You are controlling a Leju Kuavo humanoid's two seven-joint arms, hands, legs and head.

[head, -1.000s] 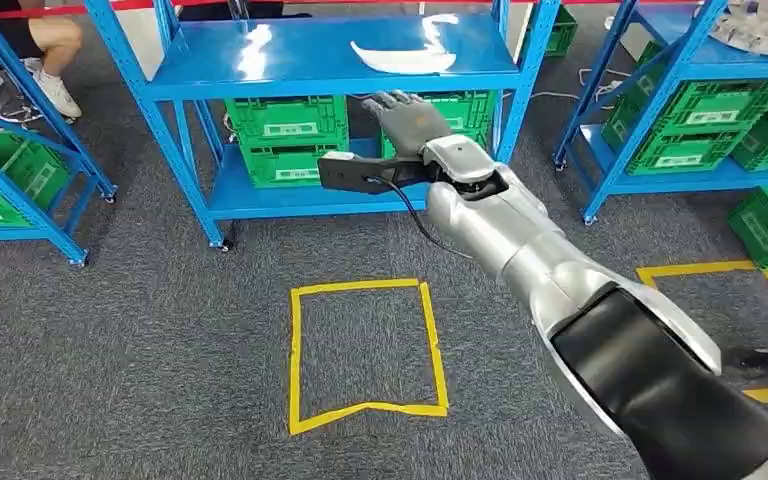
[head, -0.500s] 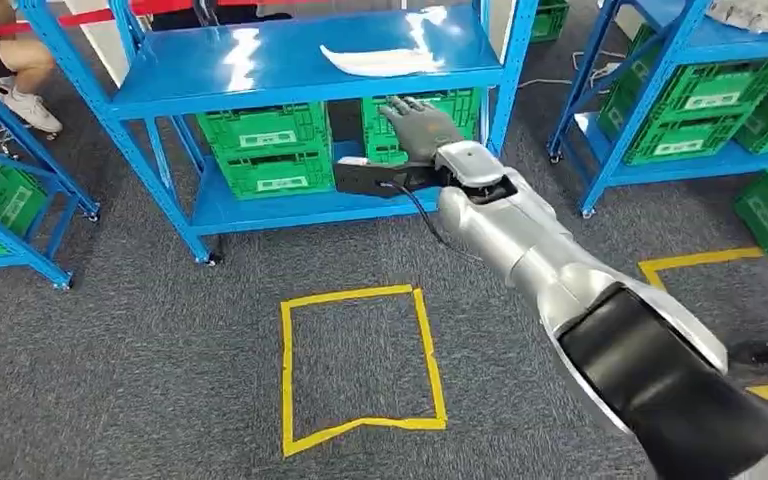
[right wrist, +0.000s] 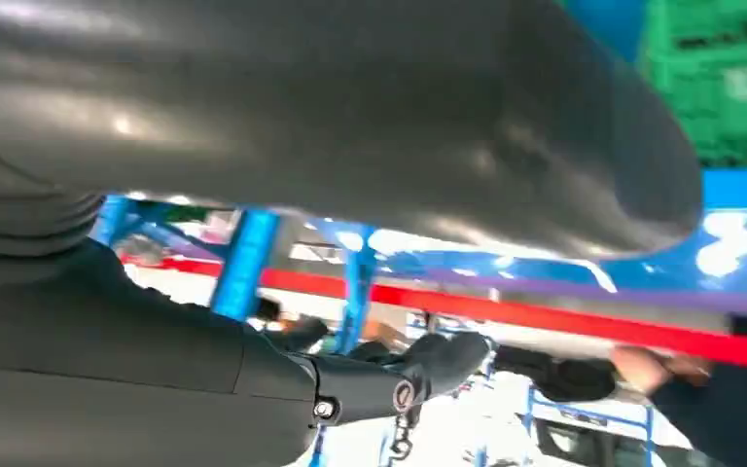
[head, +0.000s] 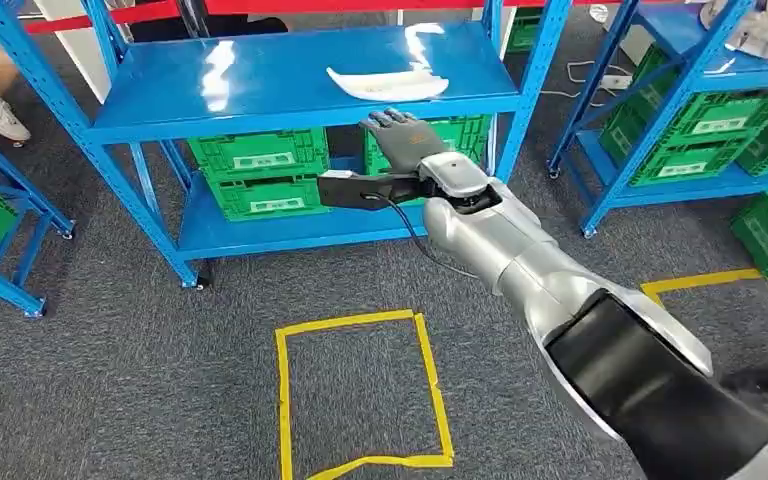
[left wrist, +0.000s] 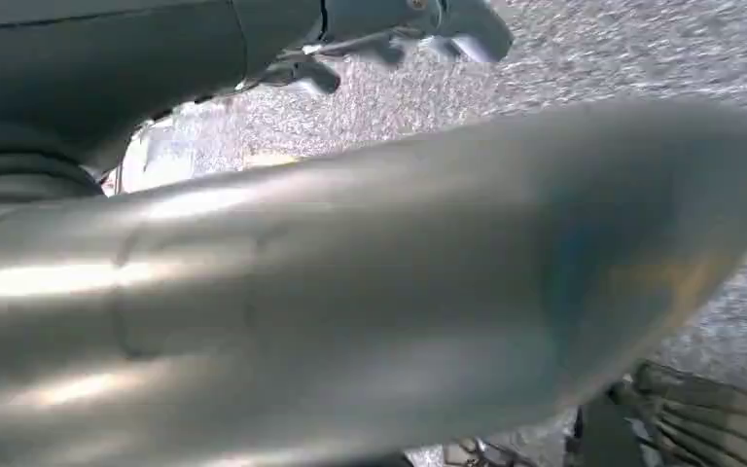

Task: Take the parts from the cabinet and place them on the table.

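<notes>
I am reaching for the flat white curved plastic part [head: 388,83] lying on the blue metal cabinet shelf [head: 260,85], my right hand [head: 403,138] empty with fingers apart just below its edge, needing to rise over it next.

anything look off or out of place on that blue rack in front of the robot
Nothing stands out. The white part lies flat on the top shelf, the green crates sit squarely below, and the right hand reaches toward the shelf edge holding nothing.
</notes>
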